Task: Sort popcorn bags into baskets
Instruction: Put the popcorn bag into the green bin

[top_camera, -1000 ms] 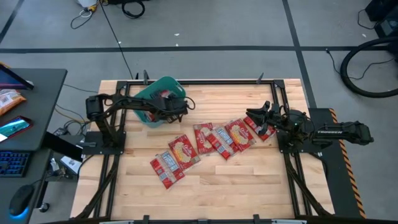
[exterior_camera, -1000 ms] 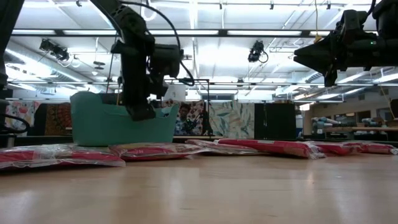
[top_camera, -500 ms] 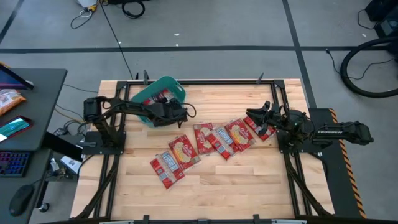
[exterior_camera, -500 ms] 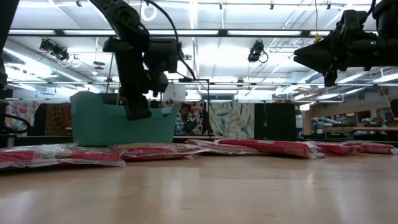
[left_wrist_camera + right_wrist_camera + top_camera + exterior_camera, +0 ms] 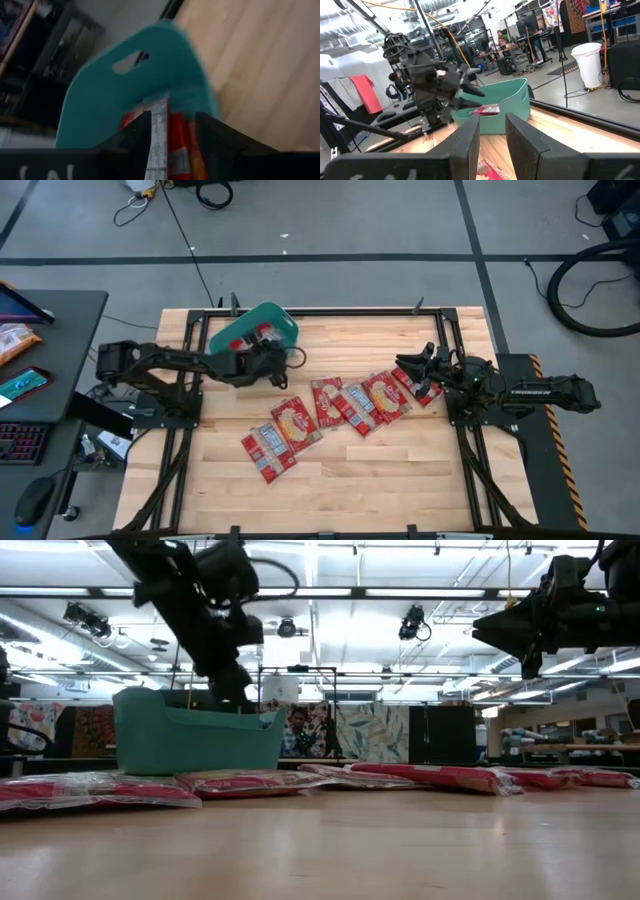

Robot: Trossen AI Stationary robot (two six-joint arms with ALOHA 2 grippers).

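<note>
The teal basket (image 5: 270, 311) stands at the table's far left, with red popcorn bags (image 5: 176, 145) lying inside it. Several more popcorn bags lie flat on the wood in a loose row, from the nearest (image 5: 270, 452) to the rightmost (image 5: 420, 387). My left gripper (image 5: 172, 117) is open and empty, raised above the basket's near right side (image 5: 240, 695). My right gripper (image 5: 492, 131) is open and empty. It hovers well above the rightmost bag (image 5: 408, 370), high over the table in the low view (image 5: 490, 630).
Bare wood lies toward the table's near edge (image 5: 400, 480). The arms' black frames stand along the left (image 5: 170, 420) and right (image 5: 480, 430) sides. A dark desk (image 5: 60, 330) with an orange packet (image 5: 15, 340) stands beyond the left edge.
My left gripper has risen out of the basket and drawn back a little toward the table's near left. Its arm has folded back toward the left edge. The bags and the right arm have kept still.
</note>
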